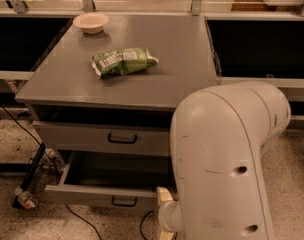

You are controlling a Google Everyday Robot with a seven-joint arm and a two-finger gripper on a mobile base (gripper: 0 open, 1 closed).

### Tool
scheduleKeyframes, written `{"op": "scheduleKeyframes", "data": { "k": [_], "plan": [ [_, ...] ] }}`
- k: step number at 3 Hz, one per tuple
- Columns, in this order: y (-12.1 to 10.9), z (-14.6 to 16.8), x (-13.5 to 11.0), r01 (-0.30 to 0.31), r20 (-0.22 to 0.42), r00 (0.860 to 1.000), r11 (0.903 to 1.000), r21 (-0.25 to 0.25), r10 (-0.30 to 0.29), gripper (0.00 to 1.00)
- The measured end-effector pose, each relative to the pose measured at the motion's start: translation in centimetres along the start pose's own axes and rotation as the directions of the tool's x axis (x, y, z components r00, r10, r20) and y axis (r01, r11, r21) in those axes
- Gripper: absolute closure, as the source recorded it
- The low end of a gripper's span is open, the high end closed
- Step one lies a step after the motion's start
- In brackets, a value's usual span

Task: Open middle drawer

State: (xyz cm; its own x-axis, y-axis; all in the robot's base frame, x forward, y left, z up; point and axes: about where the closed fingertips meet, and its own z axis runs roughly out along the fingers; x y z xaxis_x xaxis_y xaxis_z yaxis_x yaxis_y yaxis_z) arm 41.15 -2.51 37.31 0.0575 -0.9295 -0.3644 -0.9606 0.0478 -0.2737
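Observation:
The middle drawer (104, 194) is the lower of the two grey drawers that show. It is pulled out, its plain grey tray is open to view, and a small black handle (124, 202) sits at the centre of its front. My white arm (227, 164) fills the lower right. My gripper (164, 198) is at the arm's lower end, just right of the drawer's front. Only a tan piece of it shows; the rest is hidden behind the arm.
Above sits a pushed-in grey drawer (102, 139) with a black handle. On the grey cabinet top (177, 69) lie a green chip bag (123, 60) and a white bowl (91, 22). A cable and a small bottle (26, 199) lie on the speckled floor at left.

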Motion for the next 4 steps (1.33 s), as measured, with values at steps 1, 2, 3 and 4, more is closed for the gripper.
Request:
{"op": "scheduleKeyframes", "data": {
  "k": [1,2,3,4],
  "plan": [
    [0.4,-0.2,0.0,0.000,0.012,1.000,1.0000,-0.001,0.000,0.00],
    [1.8,-0.8,0.5,0.016,0.025,1.000,0.9999,-0.002,-0.016,0.00],
    [1.6,-0.7,0.3,0.011,0.032,0.999,0.9999,-0.006,-0.011,0.00],
    [1.6,-0.7,0.3,0.011,0.032,0.999,0.9999,-0.006,-0.011,0.00]
  ]
}}
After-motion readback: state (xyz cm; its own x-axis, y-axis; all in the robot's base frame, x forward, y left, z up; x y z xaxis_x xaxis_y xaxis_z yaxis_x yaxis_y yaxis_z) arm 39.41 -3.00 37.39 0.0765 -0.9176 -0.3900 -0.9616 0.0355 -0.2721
